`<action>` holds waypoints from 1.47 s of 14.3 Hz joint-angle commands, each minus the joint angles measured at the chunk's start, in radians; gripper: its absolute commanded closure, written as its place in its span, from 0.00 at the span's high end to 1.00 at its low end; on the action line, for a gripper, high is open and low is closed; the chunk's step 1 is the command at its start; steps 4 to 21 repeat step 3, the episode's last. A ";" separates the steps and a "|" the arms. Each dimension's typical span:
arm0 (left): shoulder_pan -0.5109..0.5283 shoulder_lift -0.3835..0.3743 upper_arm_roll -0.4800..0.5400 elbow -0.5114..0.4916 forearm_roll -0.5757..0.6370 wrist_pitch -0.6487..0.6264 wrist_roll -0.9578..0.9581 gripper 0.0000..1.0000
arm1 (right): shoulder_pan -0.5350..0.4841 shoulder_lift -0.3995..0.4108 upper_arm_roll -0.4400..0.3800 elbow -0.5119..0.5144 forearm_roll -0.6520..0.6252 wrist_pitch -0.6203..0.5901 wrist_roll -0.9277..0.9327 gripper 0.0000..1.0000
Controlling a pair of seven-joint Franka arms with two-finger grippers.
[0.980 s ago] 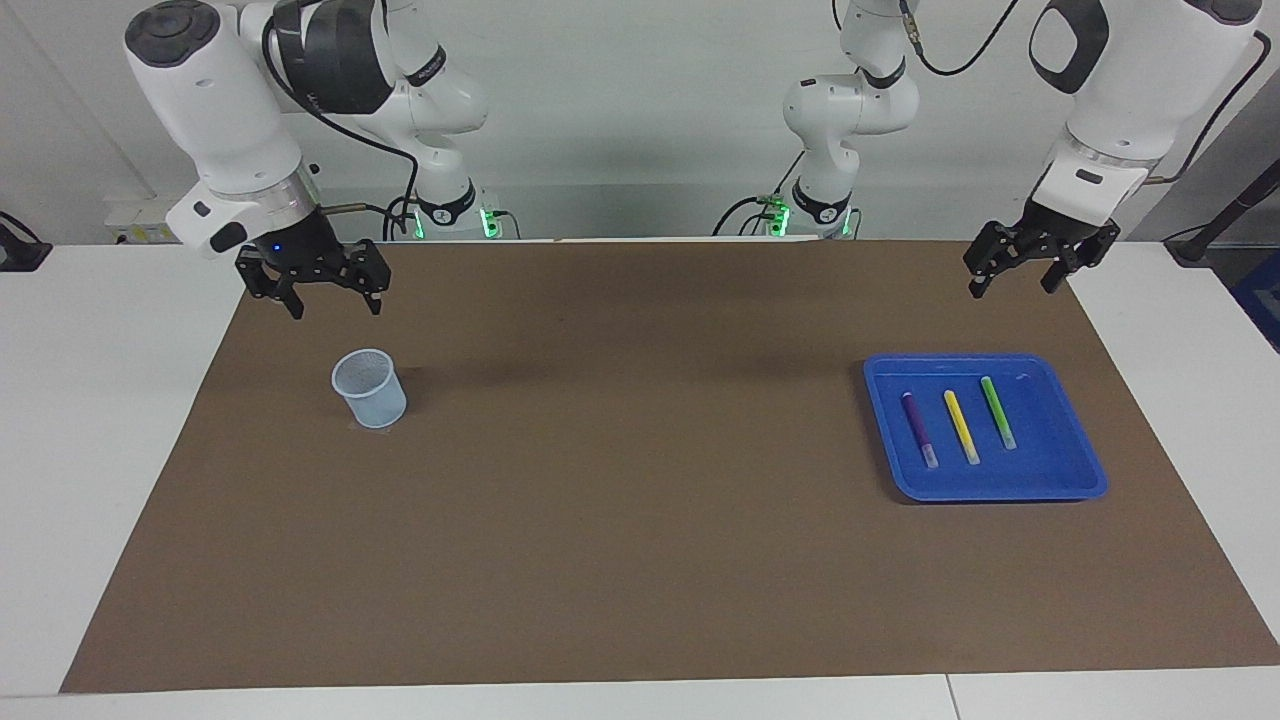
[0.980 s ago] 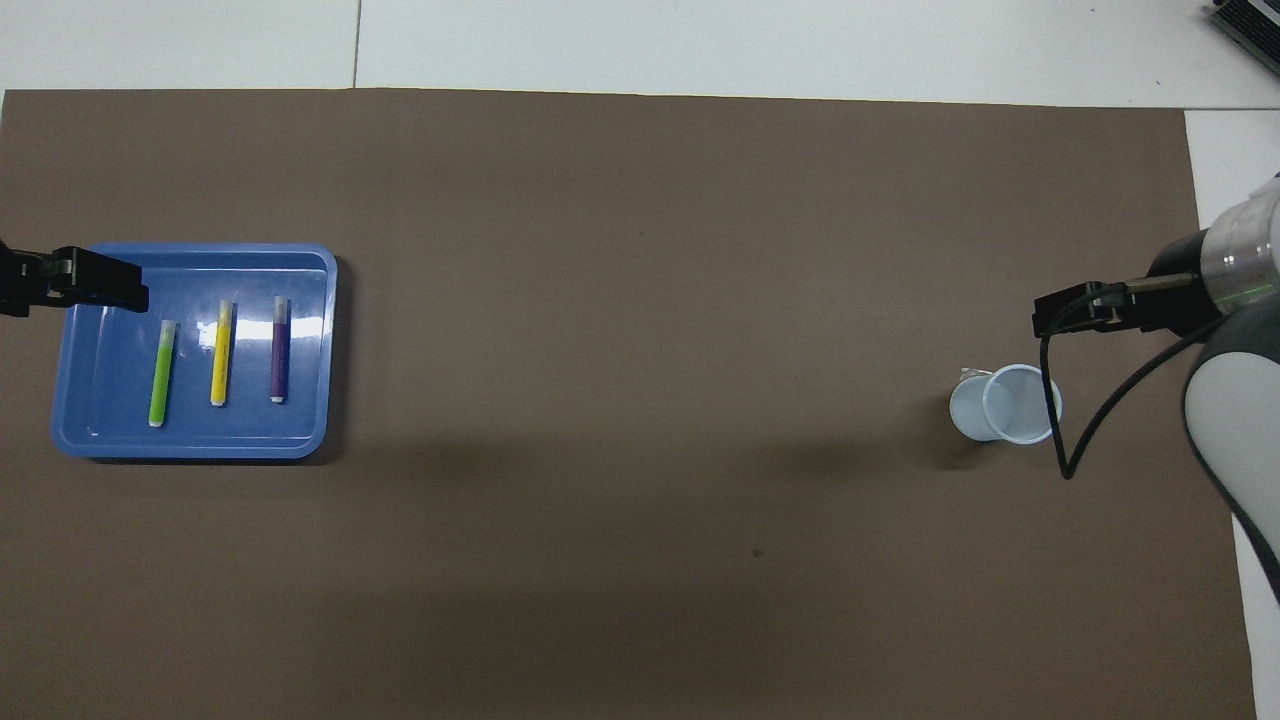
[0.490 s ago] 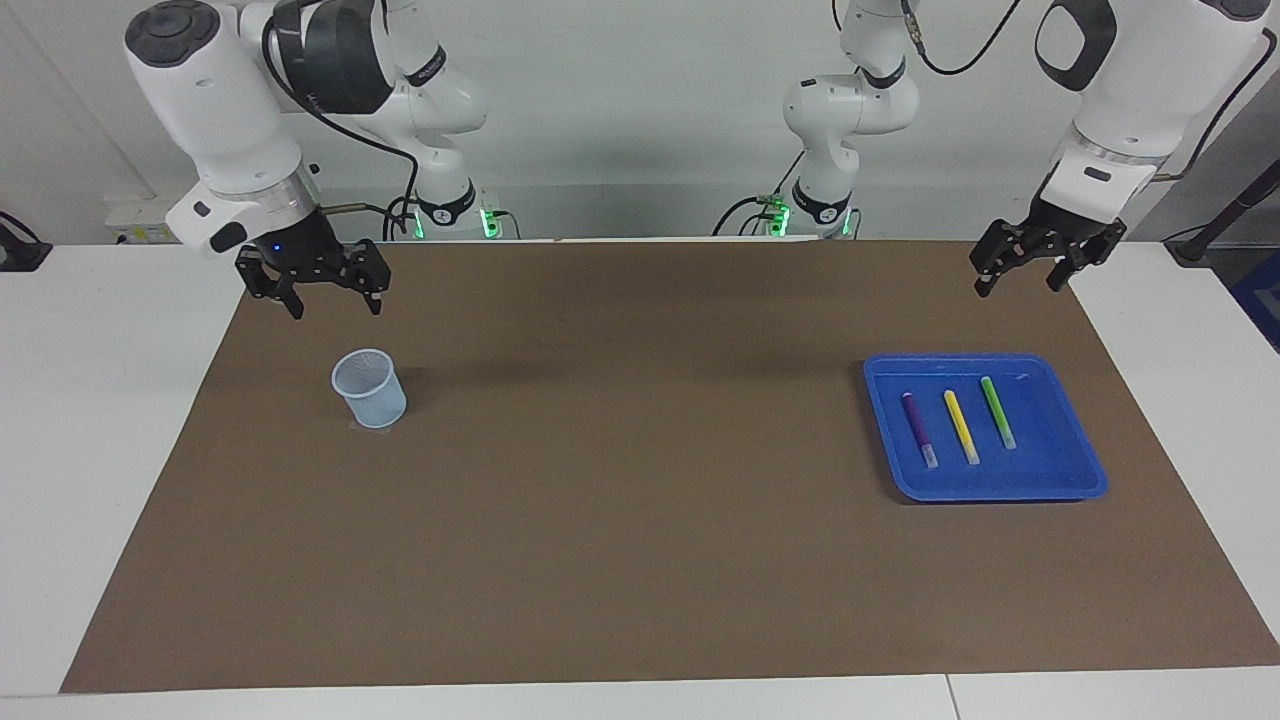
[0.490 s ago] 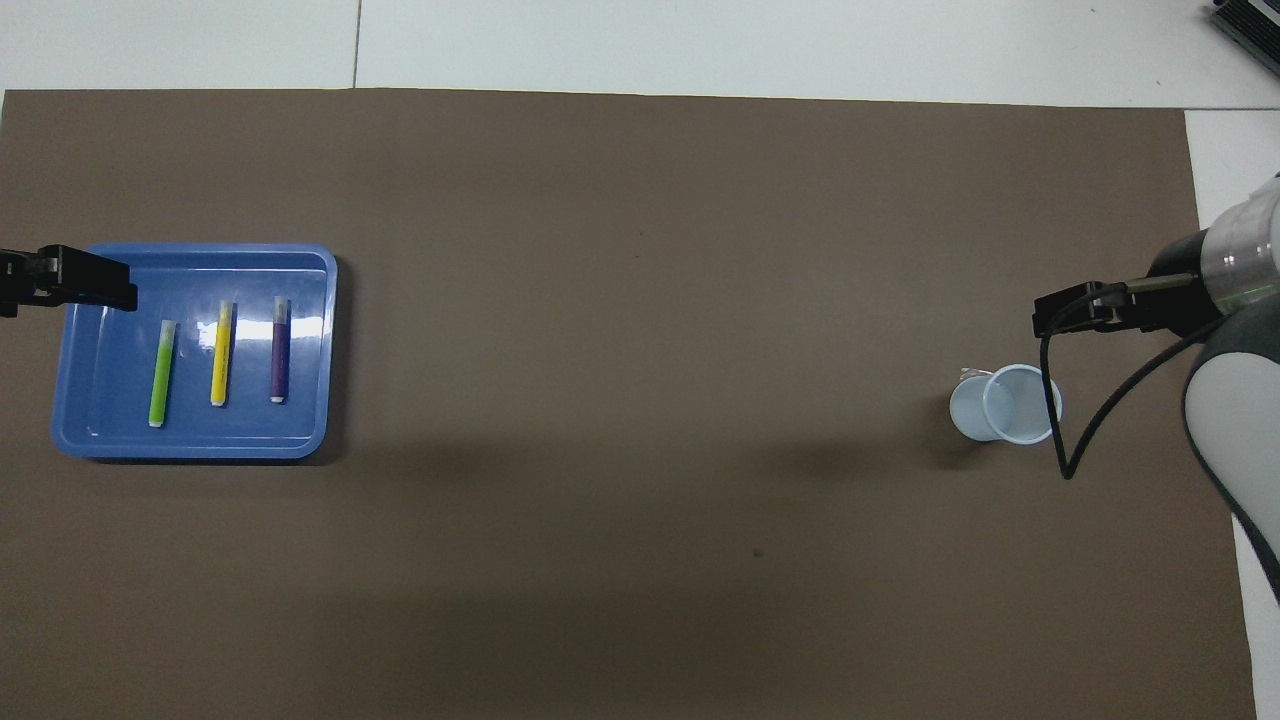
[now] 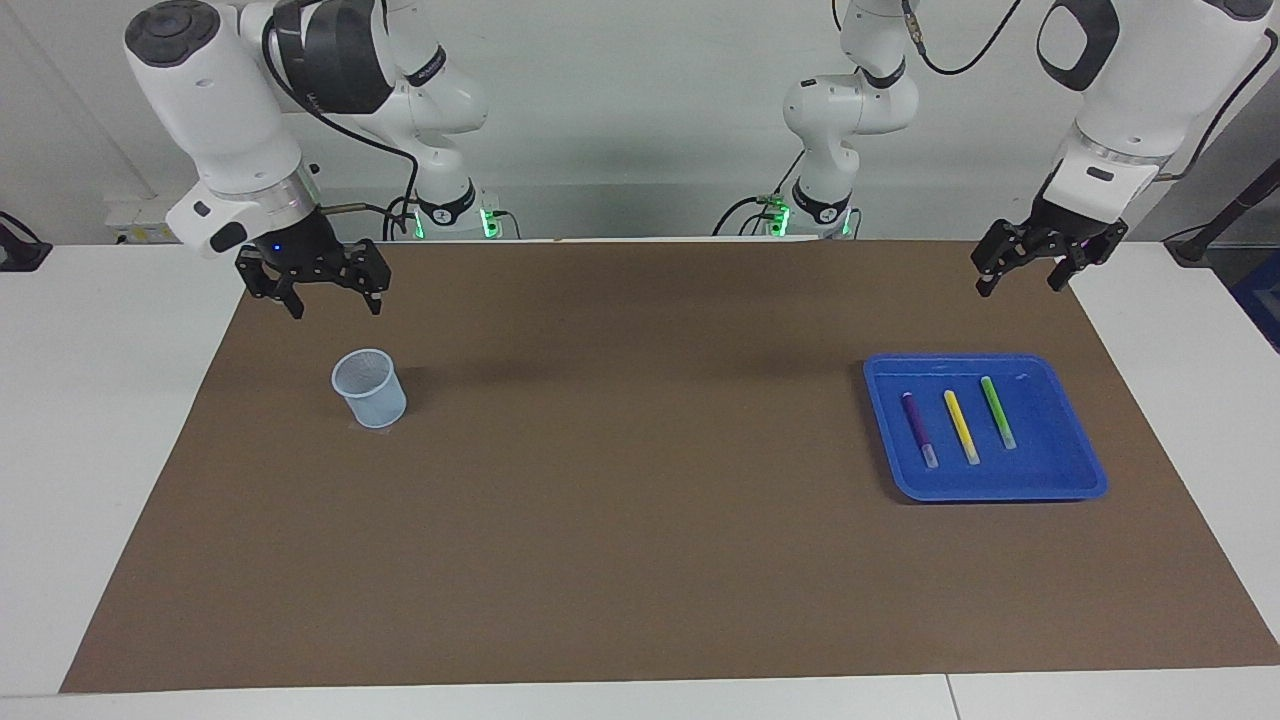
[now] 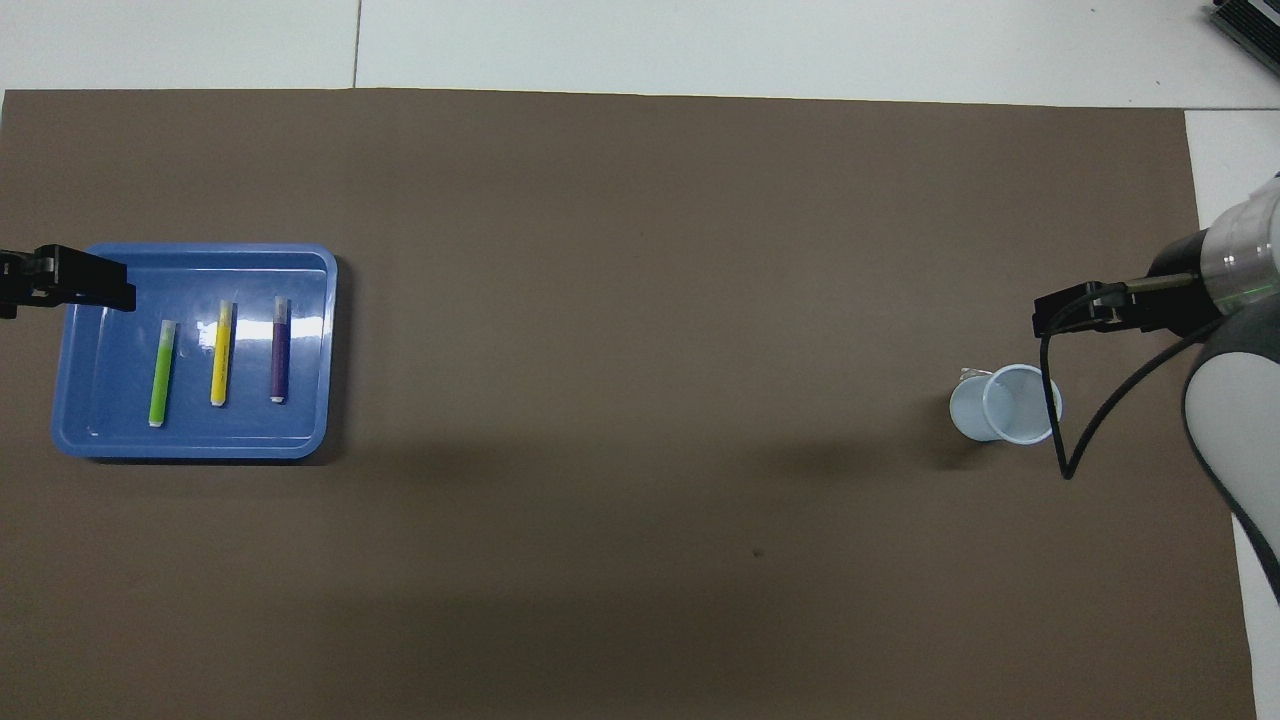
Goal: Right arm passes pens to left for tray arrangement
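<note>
While apart from left gripper [image 5: 1018,273], pens [image 5: 959,426] in tray [image 5: 1075,470]

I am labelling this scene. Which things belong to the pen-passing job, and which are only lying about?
Job:
- purple pen, yellow pen, green pen, all in the blue tray
- right pincer, open
- left pincer, open

Lying about:
- pale-blue cup
- brown mat

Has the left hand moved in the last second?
Hardly. The left hand, open and empty, has stayed almost still.
</note>
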State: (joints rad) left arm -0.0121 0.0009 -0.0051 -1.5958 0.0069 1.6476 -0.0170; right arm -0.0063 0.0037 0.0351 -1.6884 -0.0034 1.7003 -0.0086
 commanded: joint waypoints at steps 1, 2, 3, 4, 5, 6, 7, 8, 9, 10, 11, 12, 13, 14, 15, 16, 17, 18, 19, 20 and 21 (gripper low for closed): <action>0.011 0.001 -0.009 0.011 -0.015 -0.028 -0.001 1.00 | -0.007 -0.008 0.005 0.004 -0.006 -0.014 -0.008 1.00; 0.011 0.001 -0.009 0.011 -0.015 -0.028 -0.001 1.00 | -0.007 -0.008 0.005 0.004 -0.006 -0.014 -0.008 1.00; 0.011 0.001 -0.009 0.013 -0.015 -0.029 -0.001 1.00 | -0.007 -0.008 0.005 0.004 -0.006 -0.014 -0.008 1.00; 0.011 0.001 -0.009 0.013 -0.015 -0.029 -0.001 1.00 | -0.007 -0.008 0.005 0.004 -0.006 -0.014 -0.008 1.00; 0.011 0.001 -0.009 0.013 -0.015 -0.029 -0.001 1.00 | -0.007 -0.008 0.005 0.004 -0.006 -0.014 -0.008 1.00; 0.011 0.001 -0.009 0.013 -0.015 -0.029 -0.001 1.00 | -0.007 -0.008 0.005 0.004 -0.006 -0.014 -0.008 1.00; 0.011 0.001 -0.009 0.013 -0.015 -0.029 -0.001 1.00 | -0.007 -0.008 0.005 0.004 -0.006 -0.014 -0.008 1.00; 0.011 0.001 -0.009 0.013 -0.015 -0.029 -0.001 1.00 | -0.007 -0.008 0.005 0.004 -0.006 -0.014 -0.008 1.00; 0.011 0.001 -0.009 0.013 -0.015 -0.029 -0.001 1.00 | -0.007 -0.008 0.005 0.004 -0.006 -0.014 -0.008 1.00; 0.011 0.001 -0.009 0.013 -0.015 -0.029 -0.001 1.00 | -0.007 -0.008 0.005 0.004 -0.006 -0.014 -0.008 1.00; 0.011 0.001 -0.009 0.013 -0.015 -0.029 -0.001 1.00 | -0.007 -0.008 0.005 0.004 -0.006 -0.014 -0.008 1.00; 0.011 0.001 -0.009 0.013 -0.015 -0.029 -0.001 1.00 | -0.007 -0.008 0.005 0.004 -0.006 -0.014 -0.008 1.00; 0.011 0.001 -0.009 0.013 -0.015 -0.029 -0.001 1.00 | -0.007 -0.008 0.005 0.004 -0.006 -0.014 -0.008 1.00; 0.011 0.001 -0.009 0.013 -0.015 -0.029 -0.001 1.00 | -0.007 -0.008 0.005 0.004 -0.006 -0.014 -0.008 1.00; 0.011 0.001 -0.009 0.013 -0.015 -0.029 -0.001 1.00 | -0.007 -0.008 0.005 0.004 -0.006 -0.014 -0.008 1.00; 0.011 0.001 -0.009 0.013 -0.015 -0.029 -0.001 1.00 | -0.007 -0.008 0.005 0.004 -0.006 -0.014 -0.008 1.00; 0.011 0.001 -0.009 0.013 -0.015 -0.029 -0.001 1.00 | -0.007 -0.008 0.005 0.004 -0.006 -0.014 -0.008 1.00; 0.011 0.001 -0.009 0.013 -0.015 -0.029 -0.001 1.00 | -0.007 -0.008 0.005 0.004 -0.006 -0.014 -0.008 1.00; 0.011 0.001 -0.009 0.013 -0.015 -0.029 -0.001 1.00 | -0.007 -0.008 0.005 0.004 -0.006 -0.014 -0.008 1.00; 0.011 0.001 -0.009 0.013 -0.015 -0.029 -0.001 1.00 | -0.007 -0.008 0.005 0.004 -0.006 -0.014 -0.008 1.00; 0.011 0.001 -0.009 0.013 -0.015 -0.029 -0.001 1.00 | -0.007 -0.008 0.005 0.004 -0.006 -0.014 -0.008 1.00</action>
